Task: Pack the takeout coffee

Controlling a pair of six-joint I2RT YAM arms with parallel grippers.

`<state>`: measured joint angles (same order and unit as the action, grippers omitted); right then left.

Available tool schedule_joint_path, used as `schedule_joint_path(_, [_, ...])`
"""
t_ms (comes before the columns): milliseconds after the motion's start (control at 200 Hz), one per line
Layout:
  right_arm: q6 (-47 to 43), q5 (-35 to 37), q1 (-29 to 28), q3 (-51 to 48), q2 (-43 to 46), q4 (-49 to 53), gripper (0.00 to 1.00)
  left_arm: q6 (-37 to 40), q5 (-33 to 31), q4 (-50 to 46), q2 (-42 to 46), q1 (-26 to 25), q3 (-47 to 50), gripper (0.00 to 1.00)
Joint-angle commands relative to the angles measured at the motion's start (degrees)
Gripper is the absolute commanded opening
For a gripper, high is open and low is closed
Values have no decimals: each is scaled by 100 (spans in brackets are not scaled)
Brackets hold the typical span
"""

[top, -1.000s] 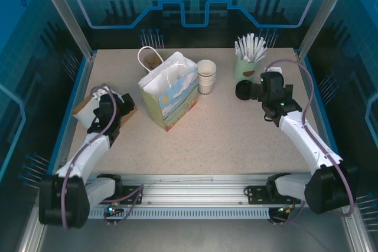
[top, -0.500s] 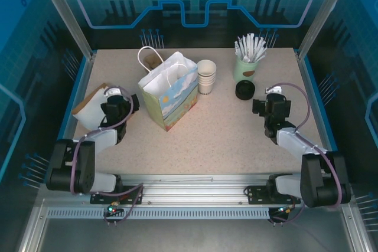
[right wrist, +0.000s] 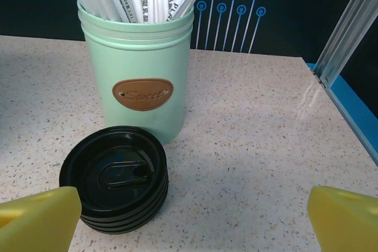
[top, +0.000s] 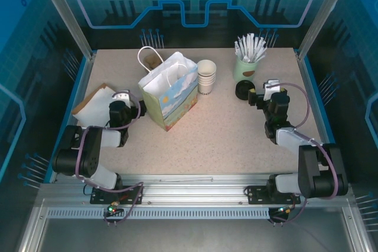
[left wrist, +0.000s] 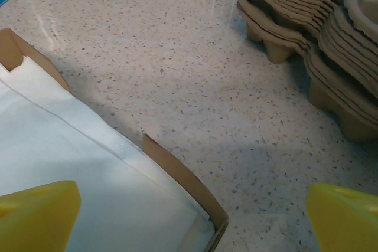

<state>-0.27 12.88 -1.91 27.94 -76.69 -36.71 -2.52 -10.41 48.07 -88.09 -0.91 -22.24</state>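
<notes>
Overhead view of a speckled bench [top: 224,140] with two robot arms at its near edge. Over the last second both claws have come down a little and are still out over the bench.

The left claw [top: 122,97] is spread wide and holds nothing. It hangs low beside a cardboard box of white napkins [left wrist: 88,181]. The right claw [top: 261,94] is also wide open and empty, just short of a stack of black lids [right wrist: 115,178] that it was crowding a second ago.

Nothing on the bench has shifted in that time. The takeout coffee is hidden. It is most likely already down inside the printed paper bag [top: 170,94] standing open near the middle, though the bag's walls block any check. Even so, the lids and straws still out on the bench suggest the packing is not finished.

Around the bag are a stack of white cups [top: 207,76] just to its right, a mint-green jar of wrapped straws [right wrist: 142,81] touching the lids, and a pile of moulded pulp cup carriers [left wrist: 319,45] behind the bag. The lids and cups lie between the right claw and the bag.
</notes>
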Motion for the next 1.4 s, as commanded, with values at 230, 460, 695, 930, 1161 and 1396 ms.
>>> schedule_joint_path(230, [163,-396,269,413,-920,-603,100,135,190,368,-24,38,43,99])
schedule_joint_path(460, [-137,39,34,936,-393,958,100,130,196,362,-32,38,39,99])
schedule_joint_path(695, [5,-51,101,501,130,1248,100,143,189,353,-29,36,33,99])
schedule_joint_path(930, [201,-306,-41,487,155,1370,100,134,189,359,-27,29,44,99])
schedule_joint_path(1161, [-78,-63,-518,-15,-310,336,100,138,189,356,-33,34,43,99])
schedule_joint_path(1396, [146,-325,-239,-405,-919,-750,100,138,188,361,-25,37,39,99])
